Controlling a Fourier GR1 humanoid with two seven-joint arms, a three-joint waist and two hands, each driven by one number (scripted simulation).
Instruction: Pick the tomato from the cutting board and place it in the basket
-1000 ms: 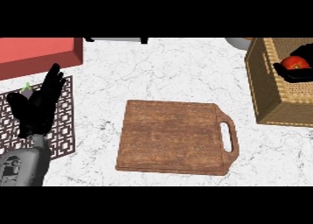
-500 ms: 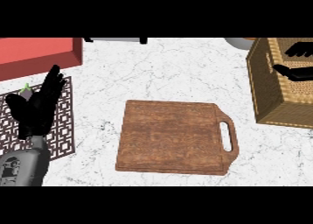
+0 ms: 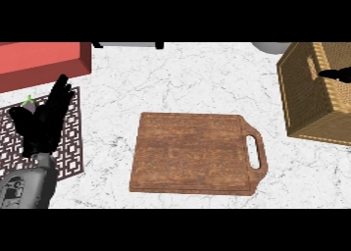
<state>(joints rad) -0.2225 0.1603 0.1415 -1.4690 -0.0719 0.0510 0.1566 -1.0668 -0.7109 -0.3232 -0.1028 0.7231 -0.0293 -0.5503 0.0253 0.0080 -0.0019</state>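
The wooden cutting board point(image 3: 193, 152) lies in the middle of the counter, handle to the right, with nothing on it. The wicker basket point(image 3: 301, 93) stands at the right edge. No tomato shows in this view; the basket's inside is largely cut off by the edge. Only a dark sliver of my right hand point(image 3: 345, 74) reaches in over the basket from the right edge. My left hand point(image 3: 44, 122) rests open at the left, fingers up, above the patterned mat.
A dark patterned mat point(image 3: 5, 147) lies at the left under my left hand. A red box point(image 3: 34, 63) sits at the back left. A grey object point(image 3: 128, 44) and a pale round thing point(image 3: 269, 46) stand along the back edge.
One second ago my right hand held the tomato over the basket. The hand has since drawn off to the right, almost out of view, and the tomato no longer shows. The left hand stayed put.
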